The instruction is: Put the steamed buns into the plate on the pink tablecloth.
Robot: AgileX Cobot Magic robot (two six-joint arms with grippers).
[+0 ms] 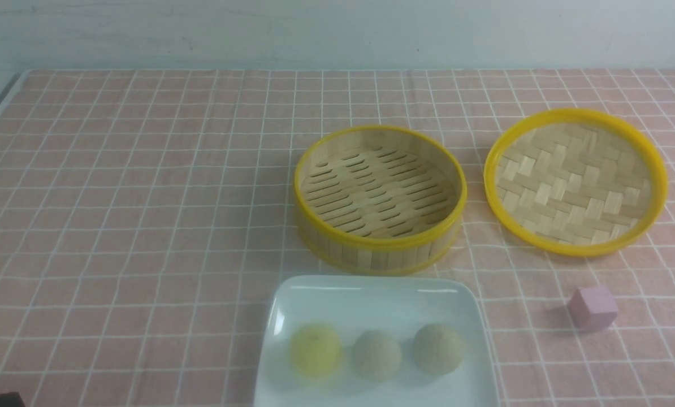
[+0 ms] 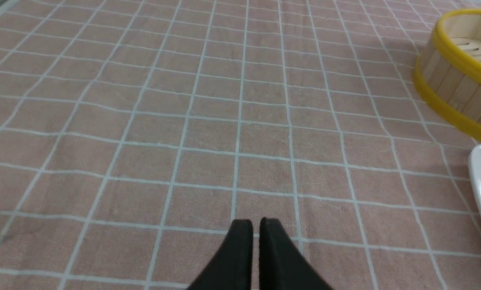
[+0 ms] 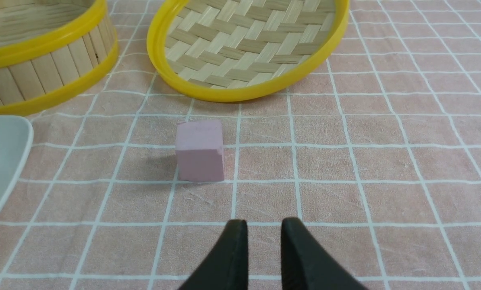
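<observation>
Left end effector [image 2: 256,225] nearly closed, right end effector [image 3: 264,227] slightly parted, both empty

Little of the robot shows. The left claw [image 2: 256,225] has two matte black fingers, broad at the base, tapering to blunt squared tips. The right claw [image 3: 263,227] has the same plain black, smooth, curved fingers with rounded tips. No markings, screws or cables are visible on either.

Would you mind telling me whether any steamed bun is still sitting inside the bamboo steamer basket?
No, the bamboo steamer basket shows only bare slats, and all three steamed buns sit on the plate.
</observation>
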